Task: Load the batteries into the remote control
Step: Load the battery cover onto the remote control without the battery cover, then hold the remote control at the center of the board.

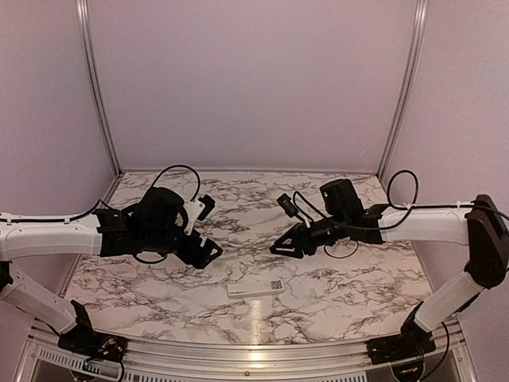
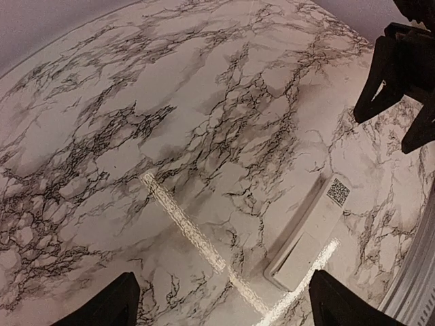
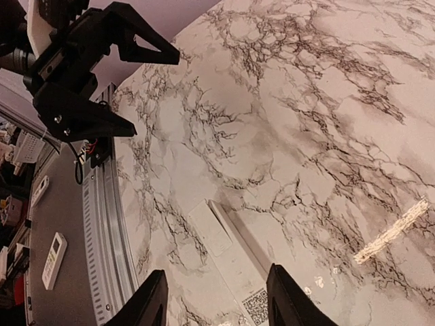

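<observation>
Remote control (image 1: 256,287) flat on marble table (image 1: 159,294), near edge, centre. QR sticker (image 1: 276,284) at its right end, no readable text. Farther back, left: left gripper (image 2: 223,292) spread wide, empty, touching nothing. Right: right gripper (image 3: 216,278) partly spread, empty.

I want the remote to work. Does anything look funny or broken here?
Nothing looks broken or spilled. One odd thing: the remote control lies on the table with its code sticker up and no buttons showing, and no batteries are in sight anywhere.
</observation>
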